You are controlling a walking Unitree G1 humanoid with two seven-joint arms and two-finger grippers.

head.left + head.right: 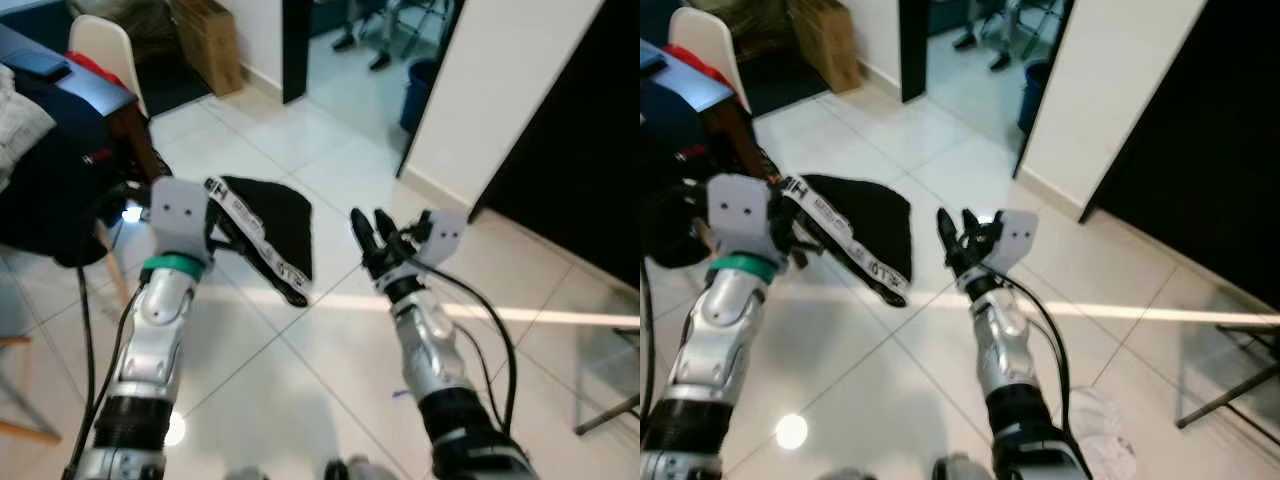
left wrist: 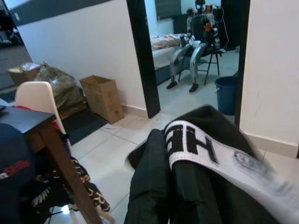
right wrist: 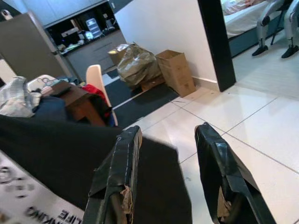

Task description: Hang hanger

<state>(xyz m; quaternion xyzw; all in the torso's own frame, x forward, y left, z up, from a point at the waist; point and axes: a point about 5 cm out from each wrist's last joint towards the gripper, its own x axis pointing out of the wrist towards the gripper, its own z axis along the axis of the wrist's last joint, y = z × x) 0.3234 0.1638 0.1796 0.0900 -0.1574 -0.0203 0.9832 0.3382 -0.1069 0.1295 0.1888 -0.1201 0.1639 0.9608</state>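
A black garment [image 1: 278, 218] with a white lettered band [image 1: 256, 238] hangs in the air over the tiled floor, held up by my left gripper [image 1: 213, 232], which is shut on it; the band covers one of its fingertips. The left wrist view has the same band [image 2: 201, 147] draped close across the black cloth. My right gripper [image 1: 372, 236] stands open just to the right of the garment, apart from it, with nothing between its fingers [image 3: 119, 172]. I cannot make out a hanger's shape inside the cloth.
A dark table [image 1: 95, 85] piled with clothes and a white chair [image 1: 100, 40] stand at the left. A cardboard box [image 1: 210, 40], a doorway and a blue bin [image 1: 420, 90] lie ahead. A seated humanoid robot [image 2: 198, 32] is beyond the door. White cloth [image 1: 1095, 430] lies by my feet.
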